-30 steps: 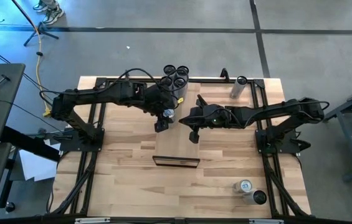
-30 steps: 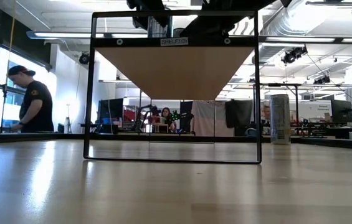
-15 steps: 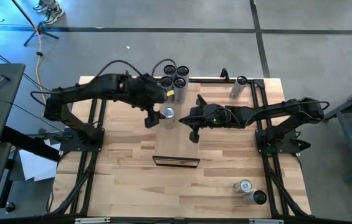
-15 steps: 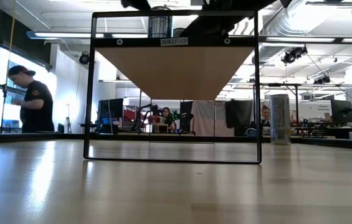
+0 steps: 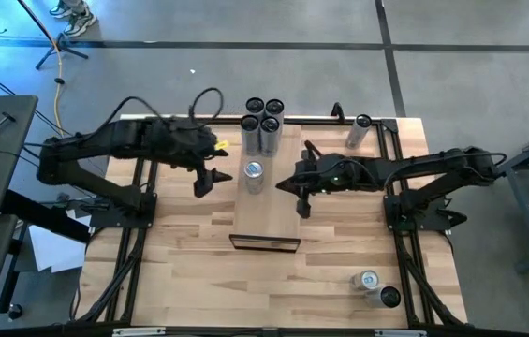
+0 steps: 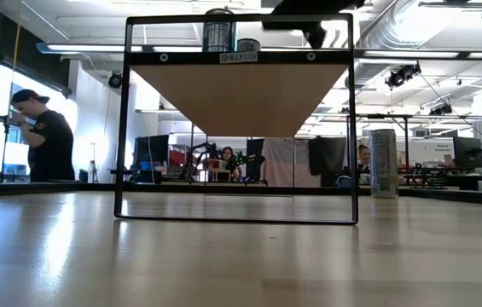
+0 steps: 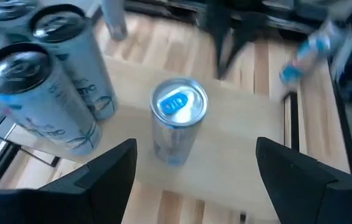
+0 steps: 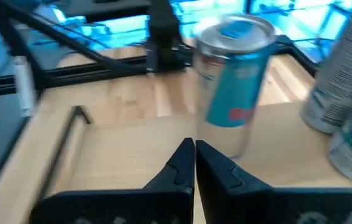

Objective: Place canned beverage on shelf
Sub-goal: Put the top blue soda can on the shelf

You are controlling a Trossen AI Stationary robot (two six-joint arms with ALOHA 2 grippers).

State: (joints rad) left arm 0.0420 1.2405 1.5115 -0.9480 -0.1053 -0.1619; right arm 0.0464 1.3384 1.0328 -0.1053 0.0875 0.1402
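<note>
Standing upright on shelf [image 5: 266, 211] in high view: beverage can [image 5: 254, 175], just left of shelf's middle, free of both arms; placement judged done. Left gripper [image 5: 204, 182] at can's 9 o'clock, well apart, jaws wide. Right gripper [image 5: 302, 198] at 3 o'clock over shelf, jaws closed, arm moving. Can cluster [image 5: 263, 120] at 12 o'clock.

Low view: can [image 6: 218, 32] atop shelf frame.

Left wrist view: can [image 7: 177, 125] beyond spread fingers [image 7: 104, 177].

Right wrist view: closed fingertips [image 8: 191, 163] point toward can [image 8: 232, 78].
</note>
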